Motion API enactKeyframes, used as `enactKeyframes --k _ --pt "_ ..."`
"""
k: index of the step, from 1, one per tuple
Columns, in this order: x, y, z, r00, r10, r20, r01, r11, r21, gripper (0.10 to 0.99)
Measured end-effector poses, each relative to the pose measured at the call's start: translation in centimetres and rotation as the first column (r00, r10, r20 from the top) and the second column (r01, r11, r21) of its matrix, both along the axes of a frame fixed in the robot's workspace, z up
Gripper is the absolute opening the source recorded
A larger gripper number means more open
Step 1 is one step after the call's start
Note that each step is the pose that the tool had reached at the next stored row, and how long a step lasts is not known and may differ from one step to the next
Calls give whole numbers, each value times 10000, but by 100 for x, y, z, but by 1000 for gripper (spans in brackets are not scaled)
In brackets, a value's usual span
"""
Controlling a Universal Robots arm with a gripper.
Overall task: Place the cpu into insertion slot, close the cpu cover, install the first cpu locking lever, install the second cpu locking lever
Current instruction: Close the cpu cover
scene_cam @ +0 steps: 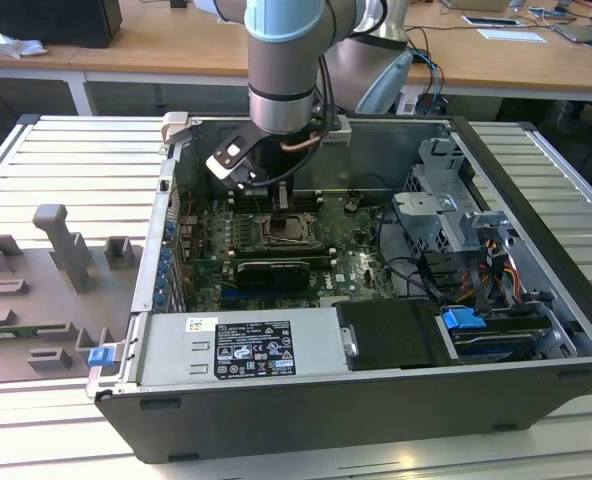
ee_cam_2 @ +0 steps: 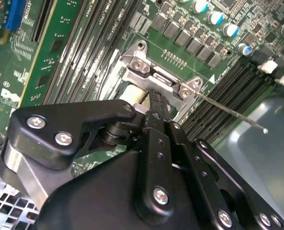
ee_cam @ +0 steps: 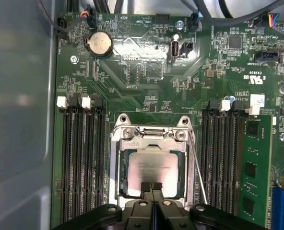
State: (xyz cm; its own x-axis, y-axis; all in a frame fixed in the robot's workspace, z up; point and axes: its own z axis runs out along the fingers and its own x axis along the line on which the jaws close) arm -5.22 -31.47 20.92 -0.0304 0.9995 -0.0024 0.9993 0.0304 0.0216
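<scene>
The cpu (ee_cam: 154, 165), a pale silver square, lies in the insertion slot (ee_cam: 117, 167) on the green board. The cpu cover (ee_cam: 151, 140), a silvery frame, lies down around it, with the chip showing through its cut-out. My gripper (ee_cam: 151, 188) is shut, its black fingertips (ee_cam: 146, 187) pressed together at the cover's near edge over the chip. In the second wrist view the fingers (ee_cam_2: 154, 103) reach down beside the socket's hinge bracket (ee_cam_2: 156, 79). A thin wire locking lever (ee_cam_2: 228, 112) sticks up free beside the socket. In the exterior view the gripper (scene_cam: 281, 200) hangs over the slot (scene_cam: 288, 230).
Long memory slots (ee_cam: 82, 163) flank the socket on both sides, and a green module (ee_cam: 254, 167) stands in one. A long black card (scene_cam: 276, 268) lies just in front of the socket. Case walls (scene_cam: 536, 200), a drive cage (scene_cam: 446, 200) and cables surround the board.
</scene>
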Motion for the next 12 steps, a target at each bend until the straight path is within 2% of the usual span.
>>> enactKeyframes --k 9,12 --pt "-6 0 -39 10000 0 -1 0 10000 -1 106" --pt "-6 0 51 10000 0 0 0 10000 1 106"
